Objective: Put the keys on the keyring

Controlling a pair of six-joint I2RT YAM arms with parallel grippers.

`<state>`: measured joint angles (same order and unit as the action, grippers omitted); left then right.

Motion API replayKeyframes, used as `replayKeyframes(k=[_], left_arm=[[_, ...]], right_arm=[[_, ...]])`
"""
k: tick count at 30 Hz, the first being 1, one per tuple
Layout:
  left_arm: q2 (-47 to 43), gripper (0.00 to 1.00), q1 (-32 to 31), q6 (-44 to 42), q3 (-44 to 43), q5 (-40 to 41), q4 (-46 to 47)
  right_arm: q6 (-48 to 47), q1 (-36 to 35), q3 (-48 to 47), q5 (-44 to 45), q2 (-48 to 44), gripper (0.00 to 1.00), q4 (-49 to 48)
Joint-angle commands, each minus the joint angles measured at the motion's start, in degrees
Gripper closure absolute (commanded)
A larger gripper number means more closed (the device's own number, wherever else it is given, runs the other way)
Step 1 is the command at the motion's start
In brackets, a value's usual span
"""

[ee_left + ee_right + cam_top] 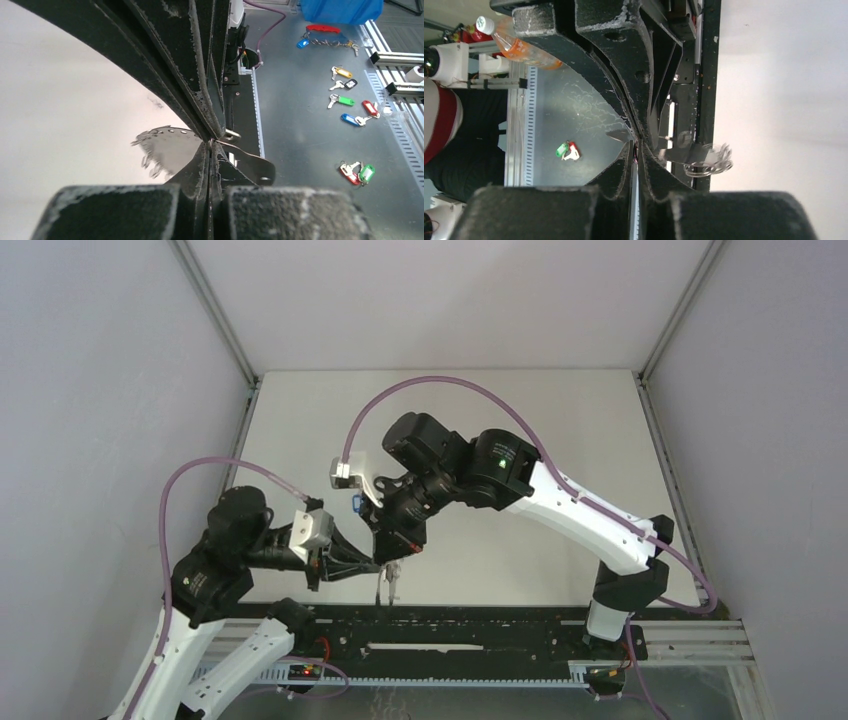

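Note:
My left gripper [374, 565] and right gripper [392, 556] meet tip to tip above the table's near edge, both shut. In the left wrist view a thin wire of the keyring [167, 147] sits pinched between my left fingertips [209, 150]. The rest of the keyring is a blurred grey loop with a row of small holes. In the right wrist view its small rings [706, 162] swing to the right of my right gripper [637, 149]. A dark grey metal flap with a small hole, part of the keyring, sticks out beside the tips. A blue part of the arm shows by the right wrist.
The black rail [470, 625] runs along the table's near edge, just below the grippers. Beyond the edge, on a lower grey surface, lie several coloured key tags [347, 100] and a green and red pair [567, 150]. An orange bottle [519, 47] lies further off.

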<state>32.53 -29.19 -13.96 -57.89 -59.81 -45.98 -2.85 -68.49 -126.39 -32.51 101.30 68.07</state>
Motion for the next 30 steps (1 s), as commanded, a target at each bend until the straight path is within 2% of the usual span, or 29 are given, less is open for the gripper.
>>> replayKeyframes(k=[1,3,6,9,13,21,25,30], left_arm=[[-0.4,1.0,-0.2,4.0,-2.2,1.6,5.3],[-1.8,1.0,-0.3,7.6,-1.0,3.7,9.5],[-4.7,1.0,-0.3,15.0,2.2,7.6,17.8],[-6.8,1.0,-0.2,19.5,4.4,10.1,22.6],[-6.8,1.0,-0.3,20.6,4.2,9.7,23.9],[-6.7,1.0,-0.3,22.8,3.7,10.6,26.9],[-7.1,1.0,-0.3,24.1,4.4,10.8,28.6],[-7.2,1.0,-0.3,24.1,4.5,11.1,28.4]], right_arm=[[2.2,0.4,1.9,0.3,-3.7,0.79,-7.4],[5.7,1.3,8.6,0.7,-8.8,0.62,-15.4],[12.1,4.1,21.3,1.4,-17.7,0.46,-29.7],[17.4,6.1,34.2,4.2,-27.0,0.39,-42.2],[20.1,6.5,44.0,6.6,-33.4,0.39,-52.0],[20.2,4.6,46.4,6.1,-32.7,0.39,-55.4],[21.4,4.4,47.5,5.2,-31.9,0.46,-59.7],[22.5,4.5,47.5,3.2,-31.3,0.6,-61.2]])
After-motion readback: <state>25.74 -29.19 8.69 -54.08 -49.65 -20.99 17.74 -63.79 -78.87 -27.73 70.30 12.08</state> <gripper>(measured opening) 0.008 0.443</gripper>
